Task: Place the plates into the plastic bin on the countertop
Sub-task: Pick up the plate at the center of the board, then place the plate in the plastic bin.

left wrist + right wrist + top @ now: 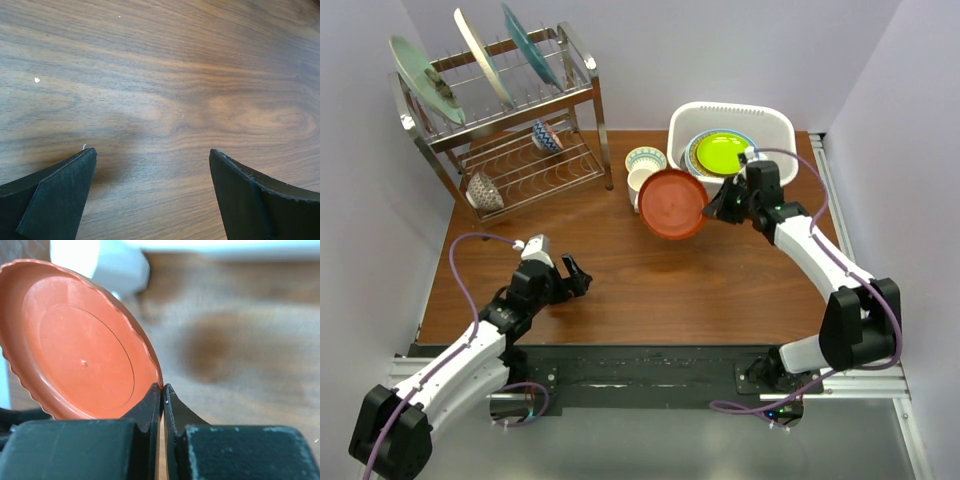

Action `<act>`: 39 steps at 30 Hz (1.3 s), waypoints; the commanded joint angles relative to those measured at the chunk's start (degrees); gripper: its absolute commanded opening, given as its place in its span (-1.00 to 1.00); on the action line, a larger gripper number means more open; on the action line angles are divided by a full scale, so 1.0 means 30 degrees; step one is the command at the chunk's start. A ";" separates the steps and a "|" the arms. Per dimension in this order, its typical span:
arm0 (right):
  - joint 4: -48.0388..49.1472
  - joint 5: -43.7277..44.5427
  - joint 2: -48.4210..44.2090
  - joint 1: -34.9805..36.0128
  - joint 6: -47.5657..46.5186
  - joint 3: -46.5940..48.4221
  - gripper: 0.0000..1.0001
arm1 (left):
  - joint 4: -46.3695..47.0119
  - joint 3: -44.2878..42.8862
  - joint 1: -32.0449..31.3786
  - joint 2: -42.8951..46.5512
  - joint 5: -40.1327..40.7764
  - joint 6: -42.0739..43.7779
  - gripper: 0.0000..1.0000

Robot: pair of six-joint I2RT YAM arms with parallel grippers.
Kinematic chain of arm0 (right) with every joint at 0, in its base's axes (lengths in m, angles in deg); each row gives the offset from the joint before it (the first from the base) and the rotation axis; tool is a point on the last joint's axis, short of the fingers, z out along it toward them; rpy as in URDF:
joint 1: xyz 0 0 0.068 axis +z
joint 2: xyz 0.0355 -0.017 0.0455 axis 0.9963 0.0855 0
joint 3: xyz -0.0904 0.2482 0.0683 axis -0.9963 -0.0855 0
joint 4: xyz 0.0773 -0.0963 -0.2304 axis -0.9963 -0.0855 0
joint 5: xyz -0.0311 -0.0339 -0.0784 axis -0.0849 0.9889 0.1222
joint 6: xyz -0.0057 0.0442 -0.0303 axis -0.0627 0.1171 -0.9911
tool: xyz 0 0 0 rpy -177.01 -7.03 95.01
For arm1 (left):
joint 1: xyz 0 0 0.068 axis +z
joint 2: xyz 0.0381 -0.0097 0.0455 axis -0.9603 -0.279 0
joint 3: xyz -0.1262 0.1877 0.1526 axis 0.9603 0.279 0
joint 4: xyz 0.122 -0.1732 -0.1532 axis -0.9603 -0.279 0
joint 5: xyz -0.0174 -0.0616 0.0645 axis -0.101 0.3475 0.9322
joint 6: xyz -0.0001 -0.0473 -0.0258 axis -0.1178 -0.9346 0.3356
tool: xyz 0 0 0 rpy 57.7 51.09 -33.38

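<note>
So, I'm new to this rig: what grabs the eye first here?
A red plate, tilted and pinched at its rim by the right fingers, just left of the bin. In the bin lies a lime plate. Far left, a rack holds plates on edge.

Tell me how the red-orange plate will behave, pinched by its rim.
Probably stiff: the red-orange plate holds its shape though the right pincer grips only its scalloped rim. That edge hold, with the whole plate hanging to one side, may let it swivel or slip. Its smooth face suggests little friction.
</note>
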State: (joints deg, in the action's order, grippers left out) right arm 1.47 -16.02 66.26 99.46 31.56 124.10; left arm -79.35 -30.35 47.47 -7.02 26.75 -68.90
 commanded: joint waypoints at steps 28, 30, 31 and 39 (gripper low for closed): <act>0.1513 -0.2049 0.4262 -0.5757 0.1904 0.6736 -1.00 | 0.0064 -0.0359 -0.0072 0.0075 0.0510 0.0250 1.00; 0.1660 -0.2019 0.4643 -0.5932 0.2138 0.6941 -1.00 | 0.0006 -0.0330 -0.0043 0.0134 0.0481 0.0280 1.00; 0.1689 -0.1990 0.4789 -0.6020 0.2139 0.7000 -1.00 | 0.0006 -0.0359 -0.0043 0.0134 0.0510 0.0309 1.00; 0.2070 -0.0936 0.6165 -0.6284 0.2608 0.7820 -1.00 | -0.0286 -0.0534 -0.0072 0.0046 0.0393 0.0338 1.00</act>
State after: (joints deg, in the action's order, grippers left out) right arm 4.93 -20.44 83.79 80.89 38.01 143.72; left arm -80.48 -30.35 47.47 -7.11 27.30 -68.53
